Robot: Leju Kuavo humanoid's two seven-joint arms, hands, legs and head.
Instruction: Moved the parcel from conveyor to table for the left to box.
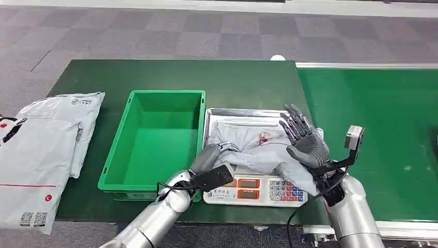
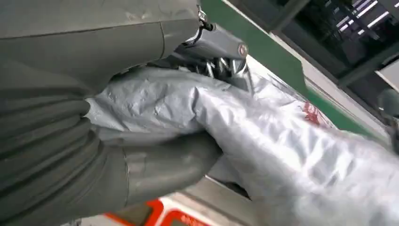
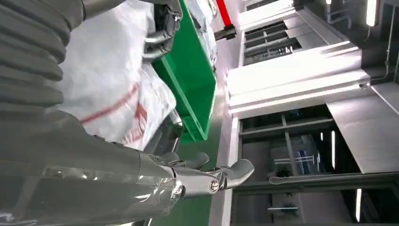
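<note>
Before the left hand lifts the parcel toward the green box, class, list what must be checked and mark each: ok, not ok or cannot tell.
1. Left hand grips the parcel: ok, the left wrist view shows thumb and fingers closed on the film.
2. Right hand has let go: ok, fingers spread above the parcel.
3. Parcel rests on the scale: ok.
4. Green box is empty: ok.
5. Grip is firm enough: cannot tell.
</note>
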